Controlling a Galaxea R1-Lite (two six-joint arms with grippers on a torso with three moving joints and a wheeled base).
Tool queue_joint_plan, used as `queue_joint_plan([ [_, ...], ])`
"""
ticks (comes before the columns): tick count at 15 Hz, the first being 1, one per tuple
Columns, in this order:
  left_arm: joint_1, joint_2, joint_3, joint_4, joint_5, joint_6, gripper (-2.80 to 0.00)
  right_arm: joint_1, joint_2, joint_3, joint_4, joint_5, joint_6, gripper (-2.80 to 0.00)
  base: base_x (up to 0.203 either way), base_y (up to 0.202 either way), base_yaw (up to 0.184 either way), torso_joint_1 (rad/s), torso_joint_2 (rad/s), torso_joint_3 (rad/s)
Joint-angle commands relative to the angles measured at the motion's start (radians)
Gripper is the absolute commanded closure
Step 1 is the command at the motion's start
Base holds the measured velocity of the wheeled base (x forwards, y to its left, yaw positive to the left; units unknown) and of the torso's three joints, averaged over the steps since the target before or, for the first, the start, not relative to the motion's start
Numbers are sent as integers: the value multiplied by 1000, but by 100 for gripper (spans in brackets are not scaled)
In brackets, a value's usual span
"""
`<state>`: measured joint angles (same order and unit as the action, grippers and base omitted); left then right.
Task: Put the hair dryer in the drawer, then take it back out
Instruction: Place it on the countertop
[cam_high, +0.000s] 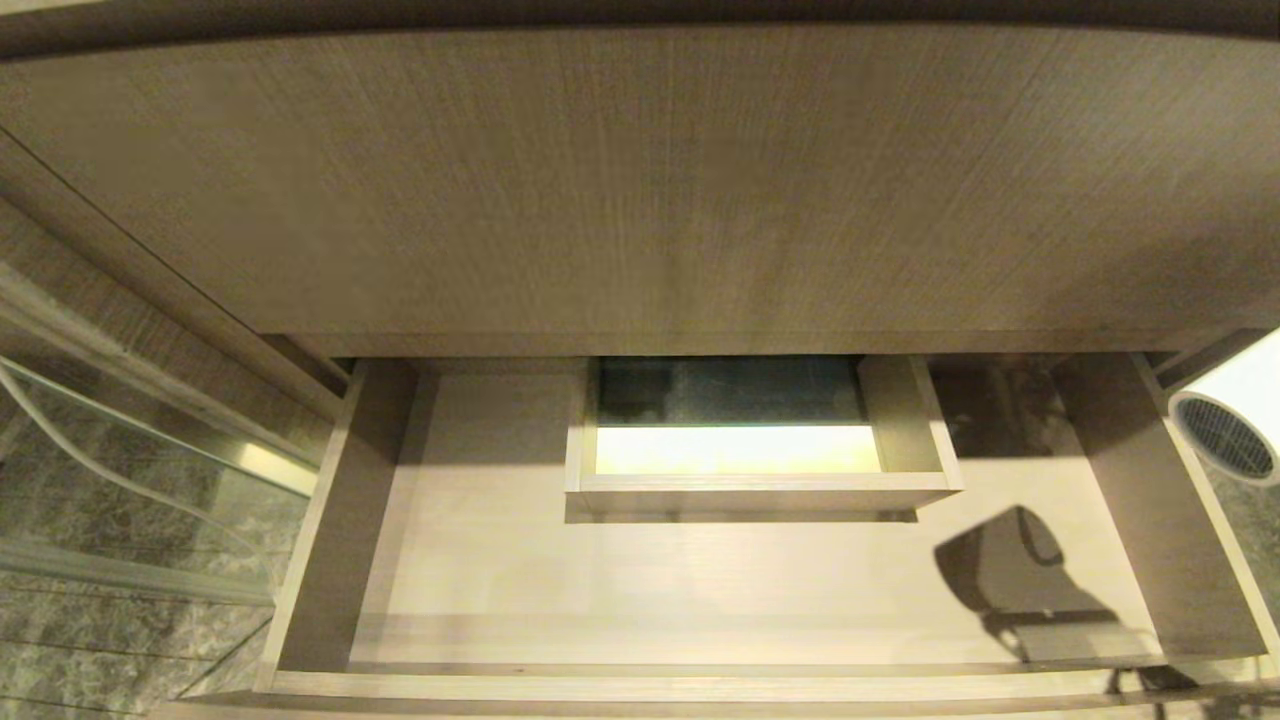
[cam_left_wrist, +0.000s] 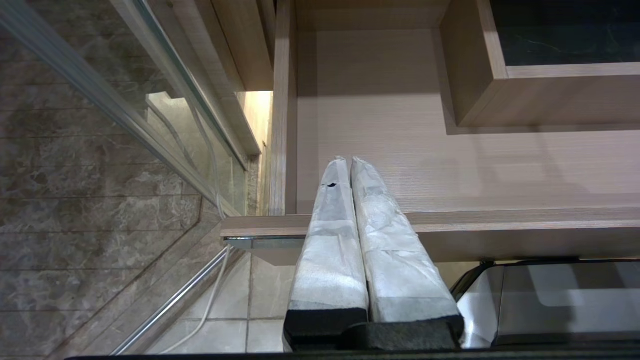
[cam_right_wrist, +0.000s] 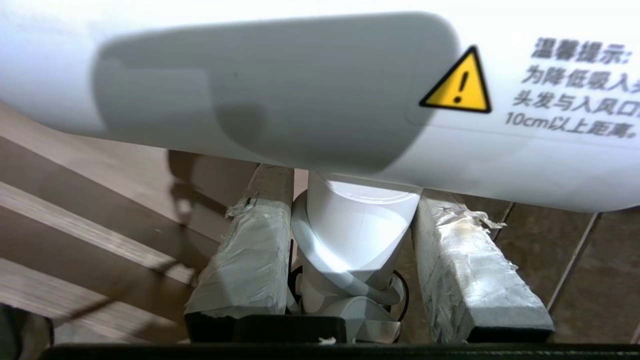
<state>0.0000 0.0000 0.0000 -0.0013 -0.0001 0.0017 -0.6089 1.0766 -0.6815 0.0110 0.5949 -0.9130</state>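
Right, near end first: the right gripper (cam_right_wrist: 350, 260) has the hair dryer (cam_right_wrist: 320, 95) by its stubby handle, taped fingers (cam_right_wrist: 250, 255) on either side of it, jaws part-way apart and stopped by the handle between them. White cord is looped round the handle base, w/ the barrel lying across just past the fingertips, warning sticker showing. So the dryer's firmly in the hand, not resting on anything I can see.

From the head view only the dryer's grey grille end (cam_high: 1222, 436) pokes in at the far right edge, outside and beside the drawer's right wall, roughly level w/ the middle of the drawer's depth. Its shadow falls on the drawer floor near the front right corner.

The drawer (cam_high: 700, 688) is pulled wide open, floor bare apart from the boxed cutout (cam_high: 760, 485) at middle back. Can't tell whether this is the carry-in or the carry-out; I'd guess carry-in, since the dryer sits off to the side. If so, next move needs the arm to swing leftwards over the side wall, then lower it onto open floor, keeping clear of the cutout box.

Left gripper (cam_left_wrist: 345, 165) is parked by the drawer's front left corner, fingers pressed together, holding nothing.
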Motion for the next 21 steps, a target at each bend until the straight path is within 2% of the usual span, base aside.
queue_joint_plan([
  [1,0,-2,0,0,0,0,0,0,-21,13,-2,3,-4,0,0,0,0,0,0,0],
  [8,0,0,0,0,0,0,0,0,-74,49,-1,3,-2,0,0,0,0,0,0,0],
  [18,0,-2,0,0,0,0,0,3,-87,56,-5,5,54,0,0,0,0,0,0,0],
  [21,0,-2,0,0,0,0,0,3,-92,59,-6,6,55,0,0,0,0,175,-303,-107],
])
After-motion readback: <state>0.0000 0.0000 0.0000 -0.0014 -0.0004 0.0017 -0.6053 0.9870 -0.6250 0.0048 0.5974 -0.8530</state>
